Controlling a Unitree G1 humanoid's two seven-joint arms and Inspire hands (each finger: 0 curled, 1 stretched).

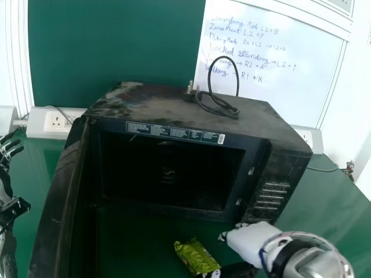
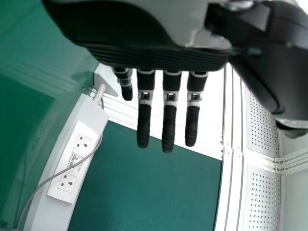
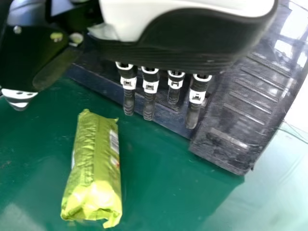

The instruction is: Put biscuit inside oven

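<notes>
The biscuit packet is yellow-green with white and red patches, the oven black with pale stripes, the cord black, the surface green, the wall panel dark green, the whiteboard white with blue writing, the right hand white and black

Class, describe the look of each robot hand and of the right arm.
The right robot hand has a smooth white shell, a ridged black edge and slim black fingers with white bands. The left robot hand is grey and black, its fingers similarly banded. Thin cables loop over the silver-and-black right arm.
</notes>
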